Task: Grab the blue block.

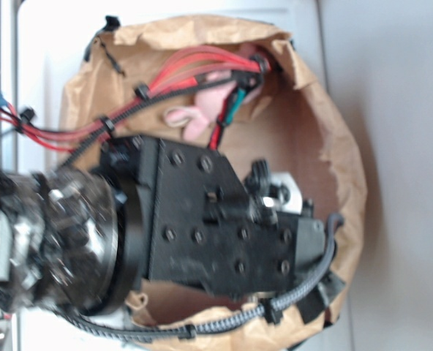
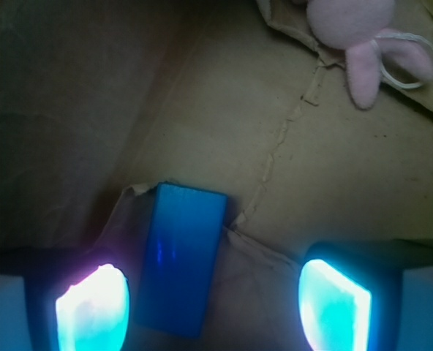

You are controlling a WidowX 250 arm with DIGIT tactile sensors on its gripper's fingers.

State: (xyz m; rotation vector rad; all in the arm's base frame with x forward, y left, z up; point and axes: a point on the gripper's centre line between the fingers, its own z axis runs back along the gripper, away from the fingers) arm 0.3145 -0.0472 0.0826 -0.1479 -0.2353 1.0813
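Two glowing fingertips point(image 2: 92, 307) frame the wrist view, one lit pinkish white and the other cyan, standing well apart, so the gripper point(image 2: 213, 307) is spread wide. Between them, nearer the left-hand pad in that picture, lies the blue block point(image 2: 178, 257), a flat, smooth-faced rectangle of bright blue with straight edges, resting lengthwise on the creased brown paper point(image 2: 311, 183) of the bag's floor; it is not pinched by either finger, though whether the near pad touches it cannot be told. A ragged torn seam runs across the paper beside the block. Toward the top of that view sits the pink plush toy point(image 2: 359, 36), soft and fuzzy, well apart from the block. Seen from the exterior camera, the crumpled brown paper bag point(image 1: 341, 146) appears as an open, rounded container, its rim wrinkled and folded, standing on a pale surface point(image 1: 407, 73). The black arm point(image 1: 209, 219), with red cables point(image 1: 187, 66) and braided sleeving, fills most of the opening and hides the block entirely; only the plush's pink limbs point(image 1: 191, 117) peep out there.
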